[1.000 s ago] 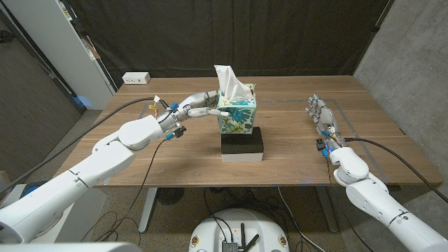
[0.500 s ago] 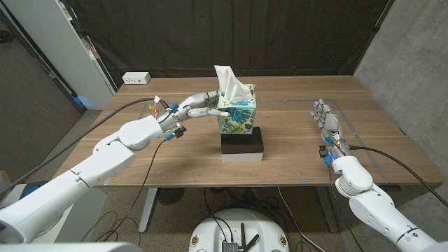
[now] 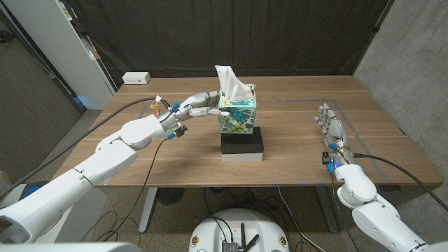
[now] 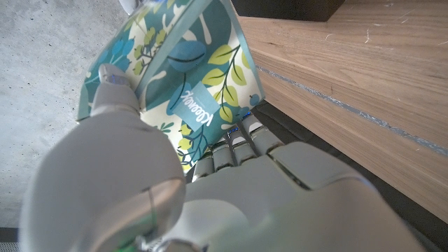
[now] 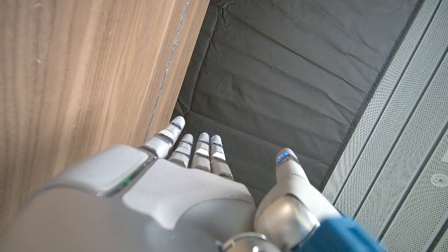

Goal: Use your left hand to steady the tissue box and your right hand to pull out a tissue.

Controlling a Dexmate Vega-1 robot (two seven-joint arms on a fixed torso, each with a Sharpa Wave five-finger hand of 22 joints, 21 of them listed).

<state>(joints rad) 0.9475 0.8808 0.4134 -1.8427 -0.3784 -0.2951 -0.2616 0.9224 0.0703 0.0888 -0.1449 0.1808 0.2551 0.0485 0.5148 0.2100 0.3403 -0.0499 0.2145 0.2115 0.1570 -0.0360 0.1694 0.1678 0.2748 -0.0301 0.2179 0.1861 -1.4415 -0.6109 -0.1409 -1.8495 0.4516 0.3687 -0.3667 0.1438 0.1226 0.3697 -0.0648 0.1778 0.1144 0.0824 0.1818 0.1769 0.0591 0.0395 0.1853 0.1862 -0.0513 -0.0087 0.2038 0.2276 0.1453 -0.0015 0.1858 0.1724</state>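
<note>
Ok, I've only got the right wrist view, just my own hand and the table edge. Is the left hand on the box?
Observer: Yes, the left hand holds the box at its side.
Operator: Any tissue sticking out?
Observer: A white tissue stands up from the top.
Operator: Where's my right hand from there?
Observer: The right hand is open, well apart from the box, near the right edge of the table.
</note>
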